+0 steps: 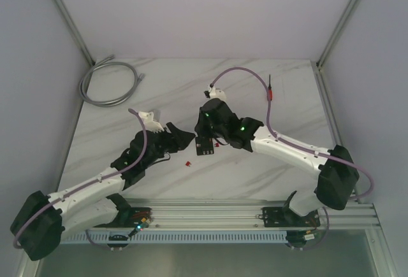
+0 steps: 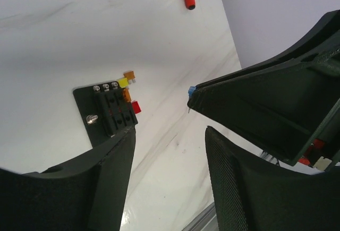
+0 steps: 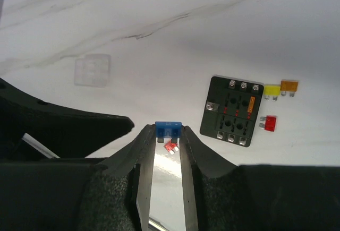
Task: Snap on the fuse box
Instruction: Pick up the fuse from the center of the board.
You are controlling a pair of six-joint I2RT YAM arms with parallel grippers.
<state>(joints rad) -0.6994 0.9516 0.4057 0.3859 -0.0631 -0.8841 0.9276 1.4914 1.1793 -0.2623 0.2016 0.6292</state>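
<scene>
Top view: small flat black plastic fuse box [image 1: 205,146] lies mid-frame on white marble table [image 1: 127,99], between both grippers. Left wrist: left gripper [image 2: 170,135] fingers spread, empty; box centre-left. Right wrist: right gripper [image 3: 168,135] pinches tiny blue plastic fuse [image 3: 168,129], box right of centre; fuse-loading step, I judge, and next the left gripper closes on the fuse, then the right lets go
</scene>
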